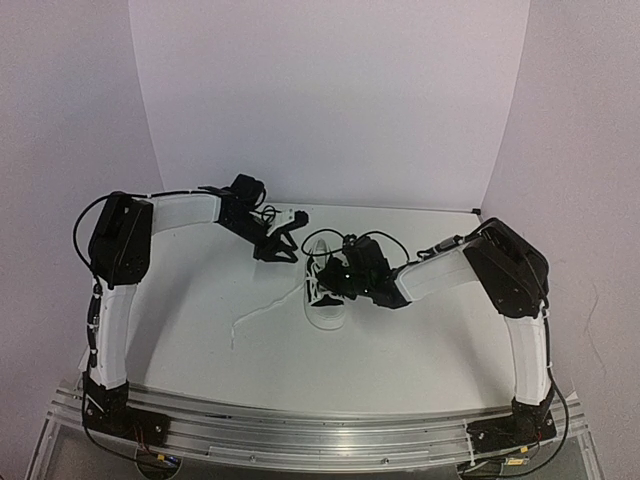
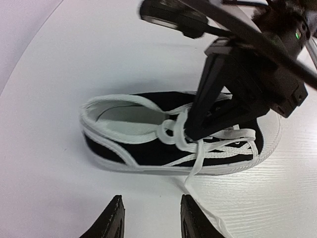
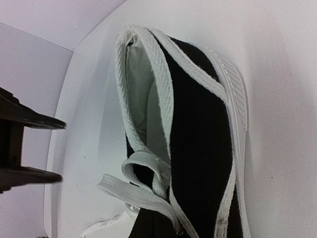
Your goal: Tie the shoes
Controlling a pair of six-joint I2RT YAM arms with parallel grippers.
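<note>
Top view: shoe [image 1: 326,305] sits mid desk [image 1: 200,350], toe toward the arm bases. Right gripper [image 1: 335,272] is down on the lacing. Left gripper [image 1: 283,238] hangs off the heel end, near the shoe but apart from it. One loose lace [image 1: 265,305] trails left across the desk, slack, nobody holding it. Left wrist view: shoe is side-on, collar to the left. Left gripper is partly spread with nothing between the fingers. Right gripper is closed, tips planted at the lace crossing right beside a small loop [image 2: 168,131], probably pinning the half-made knot so it doesn't go slack while the other arm repositions. Can't tell if a lace is actually pinched between the tips. Right wrist view: own closed fingers are at the bottom edge. It shows a close-up of the collar and white lining, with the loop and a flat lace run at lower left. The left gripper's two fingers show at the left edge, spaced apart, pointing toward the loop side, likely lined up to take the loop or the free lace next. Bow not yet formed.
</note>
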